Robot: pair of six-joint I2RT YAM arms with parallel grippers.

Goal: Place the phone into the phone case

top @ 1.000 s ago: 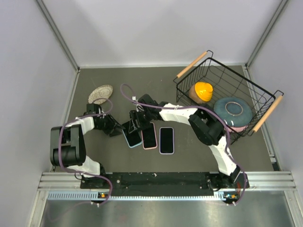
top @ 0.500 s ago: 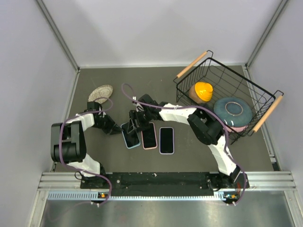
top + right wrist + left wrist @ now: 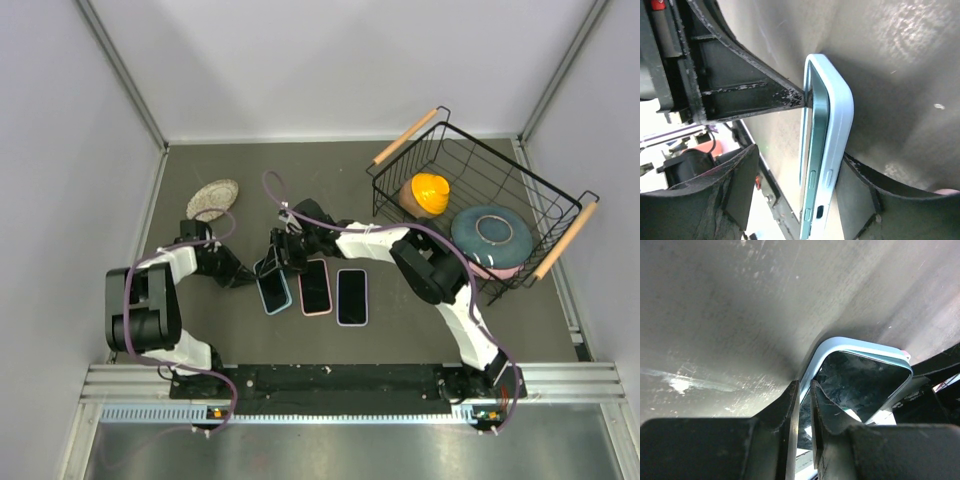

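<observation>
Readable text: none we can find | phone, pale blue phone case, wire basket: we make out no labels, brands or numbers

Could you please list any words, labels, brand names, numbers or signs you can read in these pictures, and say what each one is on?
None can be read.
The three phones on the table show dark, blank screens, and the light blue phone case shows no lettering.
The wire basket and what lies in it carry no visible label.
Small marks on the base rail are too small to read.
</observation>
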